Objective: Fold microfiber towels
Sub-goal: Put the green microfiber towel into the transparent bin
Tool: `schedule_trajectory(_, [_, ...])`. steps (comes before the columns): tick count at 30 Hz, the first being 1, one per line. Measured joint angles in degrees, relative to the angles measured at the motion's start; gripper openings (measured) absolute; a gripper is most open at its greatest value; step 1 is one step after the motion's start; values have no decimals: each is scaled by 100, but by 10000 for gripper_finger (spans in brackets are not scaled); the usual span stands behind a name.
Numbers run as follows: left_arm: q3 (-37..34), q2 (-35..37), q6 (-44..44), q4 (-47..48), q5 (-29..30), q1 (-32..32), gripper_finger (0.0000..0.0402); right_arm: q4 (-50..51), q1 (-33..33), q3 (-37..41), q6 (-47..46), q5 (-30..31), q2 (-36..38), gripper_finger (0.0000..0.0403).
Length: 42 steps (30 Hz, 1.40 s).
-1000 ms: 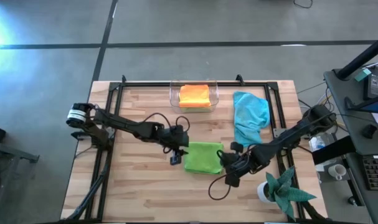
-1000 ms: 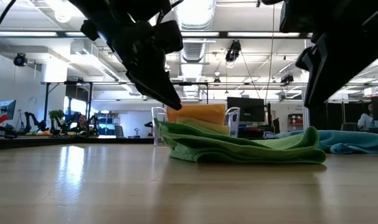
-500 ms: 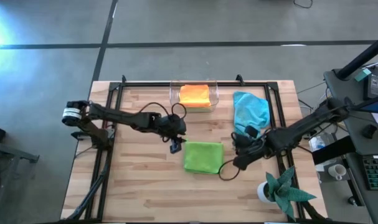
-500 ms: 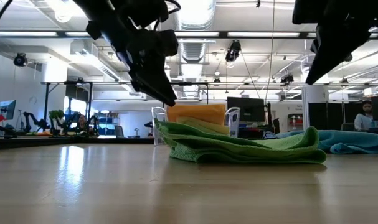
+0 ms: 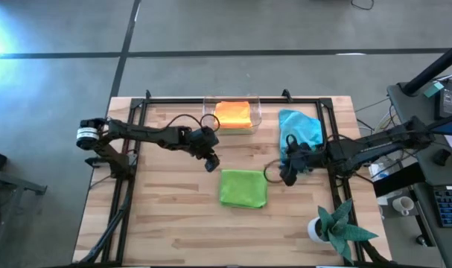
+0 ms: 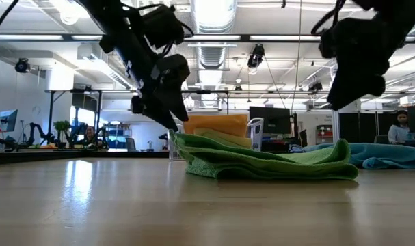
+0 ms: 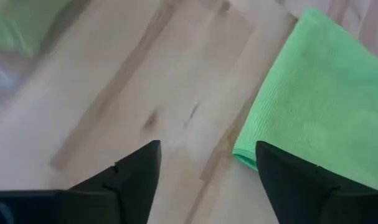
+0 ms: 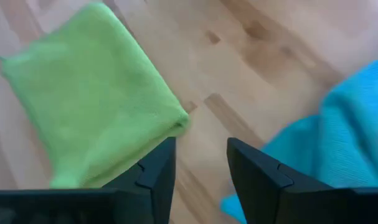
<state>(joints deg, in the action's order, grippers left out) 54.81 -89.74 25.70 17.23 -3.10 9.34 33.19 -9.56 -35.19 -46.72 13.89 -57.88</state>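
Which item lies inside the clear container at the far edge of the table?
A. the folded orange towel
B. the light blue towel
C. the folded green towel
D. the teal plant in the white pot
A: in the high view the orange towel sits inside the clear container, while the green towel lies on the wood at mid-table and the blue towel lies beside the container, to its right.

Lime green towel mid-table, light blue towel near right edge, orange towel at far edge; table pale wood grain.
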Motion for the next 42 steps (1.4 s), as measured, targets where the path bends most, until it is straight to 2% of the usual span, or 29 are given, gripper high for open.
schedule_trajectory(5, [-126, -89, 552, -17, -704, 94, 258, -1462, 644, 624, 21, -842, 28, 157])
schedule_trajectory(12, [-171, -316, 953, -364, -845, -17, 258, -2862, 980, 1086, 16, -1338, -352, 160])
schedule_trajectory(17, [-171, -481, 1041, -851, -1265, -48, 258, -3134, 1011, 1123, -150, -1584, -806, 165])
schedule_trajectory(25, [-179, -926, 1737, -1004, -1328, -48, 258, -3301, 1012, 1103, -550, -1588, -1332, 181])
schedule_trajectory(30, [-177, -1151, 1765, -1418, -1627, -64, 258, -3370, 1010, 1109, -792, -1589, -1602, 185])
schedule_trajectory(37, [-173, -1323, 1750, -1711, -1633, -105, 258, -3501, 1012, 1109, -881, -1558, -2033, 185])
schedule_trajectory(42, [-166, -1507, 1748, -2033, -1627, -107, 258, -4029, 1010, 1108, -879, -1667, -2418, 185])
